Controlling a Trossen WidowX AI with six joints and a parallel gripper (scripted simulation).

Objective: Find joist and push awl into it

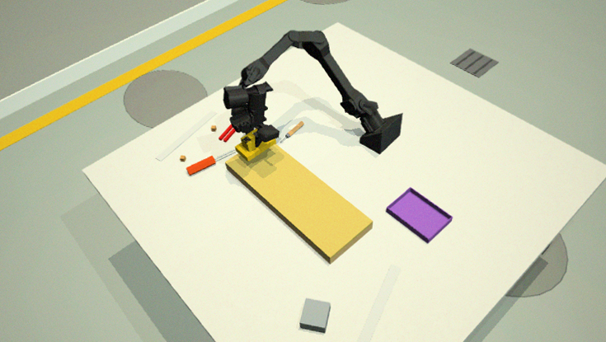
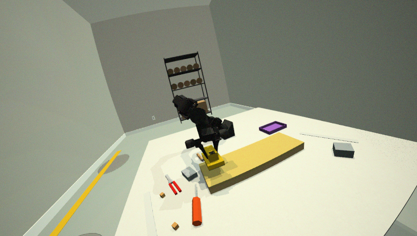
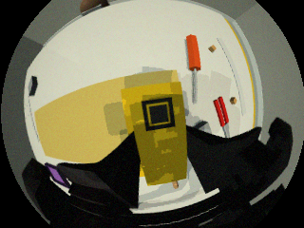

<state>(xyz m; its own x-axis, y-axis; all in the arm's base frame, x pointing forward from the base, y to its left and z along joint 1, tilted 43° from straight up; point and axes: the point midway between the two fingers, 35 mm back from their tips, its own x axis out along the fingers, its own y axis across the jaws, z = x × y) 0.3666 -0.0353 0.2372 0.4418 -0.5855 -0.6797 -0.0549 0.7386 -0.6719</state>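
Observation:
My gripper [image 1: 254, 138] [image 2: 210, 150] [image 3: 158, 129] is shut on the yellow stud finder [image 1: 248, 150] [image 2: 216, 164] [image 3: 163, 163]. The stud finder is upright, low over the end of the panel [image 1: 304, 193] [image 2: 257, 155] [image 3: 81, 123] near the awl; whether its base touches is hard to tell. Its top shows a dark square with a yellow outline in the wrist view. The awl [image 1: 295, 128] [image 2: 200, 157] [image 3: 176, 184] lies on the table beside that end, partly hidden in the exterior view and wrist views. The purple tray [image 1: 418, 215] [image 2: 272, 127] [image 3: 57, 175] lies beyond the panel's other end, empty. The joist is hidden.
An orange screwdriver [image 1: 201, 165] [image 2: 196, 211] [image 3: 193, 53], red-handled pliers [image 2: 175, 186] [image 3: 220, 111] and a grey block [image 2: 189, 173] lie near the panel's same end, with two small wooden cubes. Another grey block [image 1: 315, 314] [image 2: 343, 149] stands past the far end. Two pale strips lie on the table.

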